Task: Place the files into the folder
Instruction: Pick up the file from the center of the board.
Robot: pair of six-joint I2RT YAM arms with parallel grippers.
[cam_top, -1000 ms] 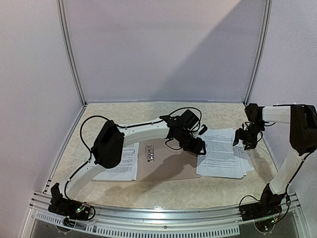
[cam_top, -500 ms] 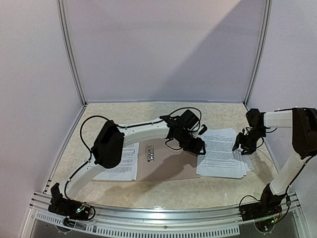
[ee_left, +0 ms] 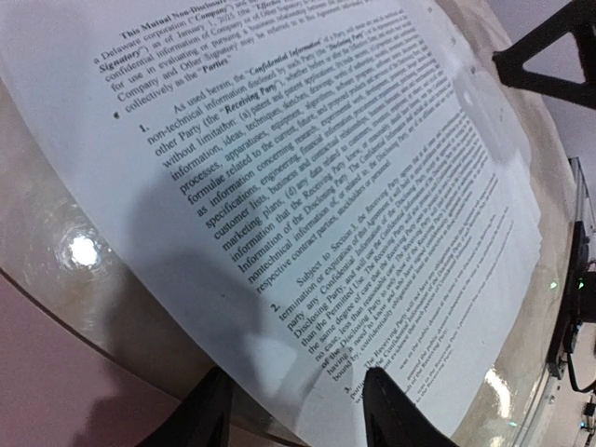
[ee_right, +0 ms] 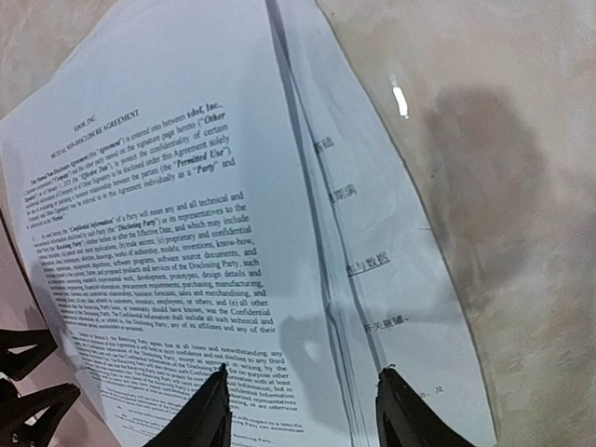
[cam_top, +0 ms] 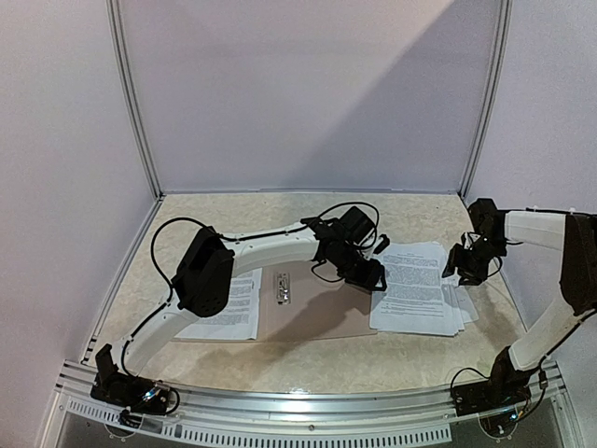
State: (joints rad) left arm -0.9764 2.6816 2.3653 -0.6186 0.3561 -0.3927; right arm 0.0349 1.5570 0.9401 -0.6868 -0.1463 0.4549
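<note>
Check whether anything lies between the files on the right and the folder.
No loose object does. The files lie right beside the folder, their edges meeting or overlapping. Only the left gripper sits at that seam, open; the right gripper is over the stack's far edge.

- Top external looks down from high behind the near edge, taking in the whole desk (cam_top: 233,210)
- Both wrist views look down from close onto the files (cam_top: 417,287), the part all three views share

Folder (cam_top: 317,322) partly hidden under left arm (cam_top: 270,247); lower files (cam_top: 420,294) mostly covered.
</note>
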